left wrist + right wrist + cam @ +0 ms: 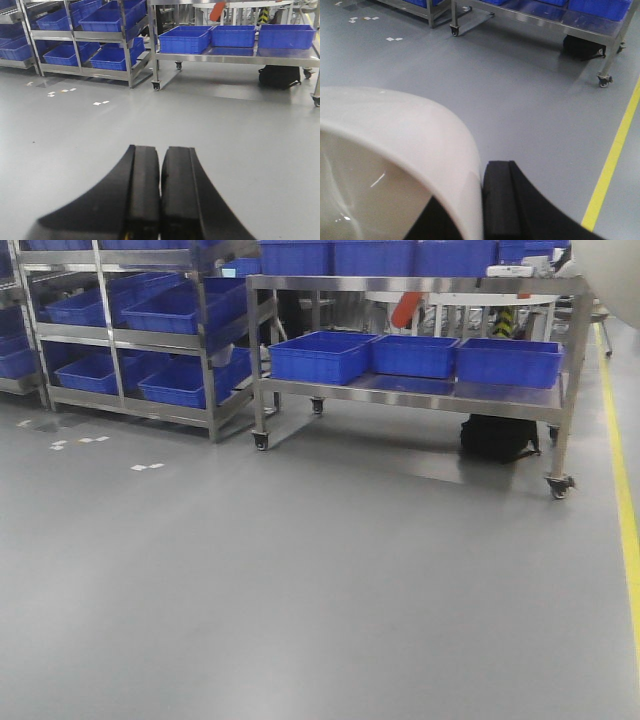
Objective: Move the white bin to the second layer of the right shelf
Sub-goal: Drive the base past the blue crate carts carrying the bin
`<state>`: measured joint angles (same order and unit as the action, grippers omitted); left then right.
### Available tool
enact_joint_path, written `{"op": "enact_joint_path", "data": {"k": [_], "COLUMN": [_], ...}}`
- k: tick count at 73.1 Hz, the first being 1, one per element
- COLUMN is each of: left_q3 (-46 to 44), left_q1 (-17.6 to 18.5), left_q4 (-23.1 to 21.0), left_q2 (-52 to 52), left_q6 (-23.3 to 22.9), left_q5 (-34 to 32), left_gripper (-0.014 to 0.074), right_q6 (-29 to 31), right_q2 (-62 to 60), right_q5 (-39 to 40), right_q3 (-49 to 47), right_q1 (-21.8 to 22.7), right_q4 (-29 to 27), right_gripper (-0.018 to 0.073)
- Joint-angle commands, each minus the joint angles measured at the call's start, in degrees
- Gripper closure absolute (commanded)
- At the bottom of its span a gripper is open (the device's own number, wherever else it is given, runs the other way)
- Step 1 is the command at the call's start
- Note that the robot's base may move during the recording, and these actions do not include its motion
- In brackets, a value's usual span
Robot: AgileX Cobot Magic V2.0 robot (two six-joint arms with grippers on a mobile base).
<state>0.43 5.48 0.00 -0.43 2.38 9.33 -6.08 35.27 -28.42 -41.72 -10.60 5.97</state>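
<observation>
The white bin [410, 130] fills the lower left of the right wrist view, glossy off-white, its rounded rim curving toward the camera. My right gripper [476, 176] is shut on that rim: one black finger [500, 200] presses its outer wall and the other sits dark inside the bin. It hangs above grey floor. My left gripper [161, 150] is shut with nothing between its pads, also over bare floor. Neither arm shows in the front view. I cannot tell which level ahead is the right shelf second layer; no roller rails show.
A wheeled steel cart [420, 390] with blue crates [320, 355] stands ahead, a black bag [497, 437] under it. Sloped racks [205, 360] of blue crates stand at the left. A yellow floor line [625, 490] runs along the right. White tape marks [145, 467] dot the floor.
</observation>
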Motion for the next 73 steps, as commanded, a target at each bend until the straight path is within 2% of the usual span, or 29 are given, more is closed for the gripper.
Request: {"op": "enact_joint_path", "data": {"k": [1,73], "left_q3": [2.11,2.11], "left_q1": [0.34,0.34], "left_q4": [0.00,0.00], "left_q2": [-0.81,-0.81], "left_q6": [-0.18,-0.18], "left_q5": [-4.90,-4.90], "left_gripper": [0.0512,0.0512], "right_q6": [-0.02,-0.02], "right_q2": [0.02,0.02], "right_q5": [5.65,5.66], "right_q3": [-1.92,-1.92], "right_q1": [0.38,0.38], "right_q4": [0.62,0.62], "right_gripper": [0.0504,0.0504]}}
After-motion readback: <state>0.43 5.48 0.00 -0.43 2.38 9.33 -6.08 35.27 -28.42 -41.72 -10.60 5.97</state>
